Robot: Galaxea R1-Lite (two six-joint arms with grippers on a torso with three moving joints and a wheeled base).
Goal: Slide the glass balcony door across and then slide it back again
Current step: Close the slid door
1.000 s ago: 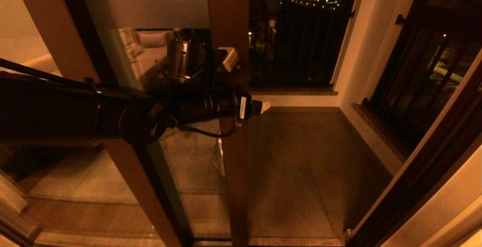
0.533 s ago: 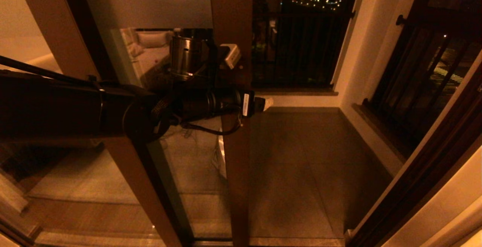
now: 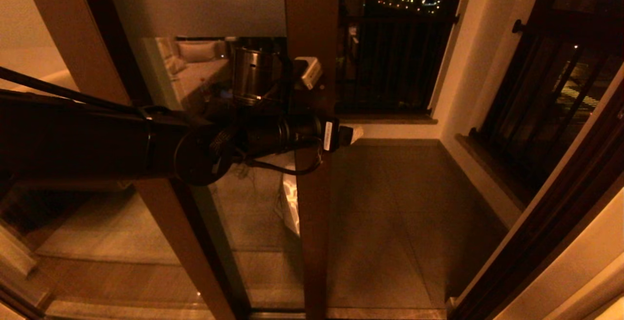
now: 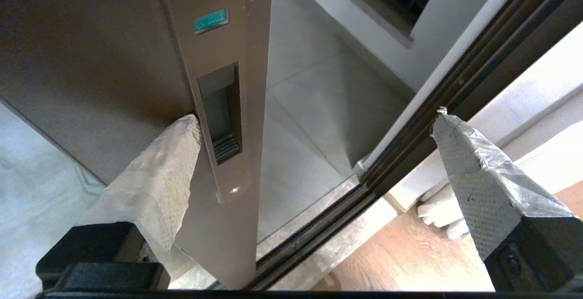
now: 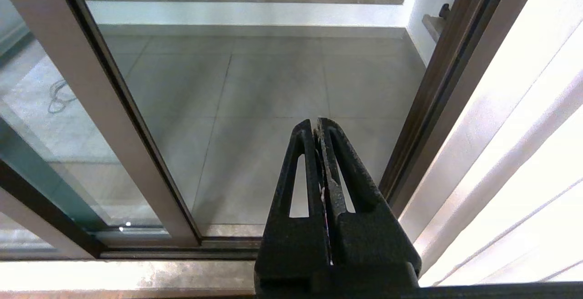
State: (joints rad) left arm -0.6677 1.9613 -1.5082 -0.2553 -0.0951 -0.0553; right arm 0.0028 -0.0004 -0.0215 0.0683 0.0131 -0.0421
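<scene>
— What had changed since a second before?
— The glass balcony door (image 3: pixel 312 66) had slid further right, the left tool (image 4: pixel 314 139) travelling with it, its fingers wide apart, one wrapped fingertip (image 4: pixel 182 139) pressed beside the recessed handle (image 4: pixel 221 112).
— Any readable writing?
— None. The right tool (image 5: pixel 317 128) stayed together.

Matt metal door frame (image 4: pixel 218 107), clear glass
</scene>
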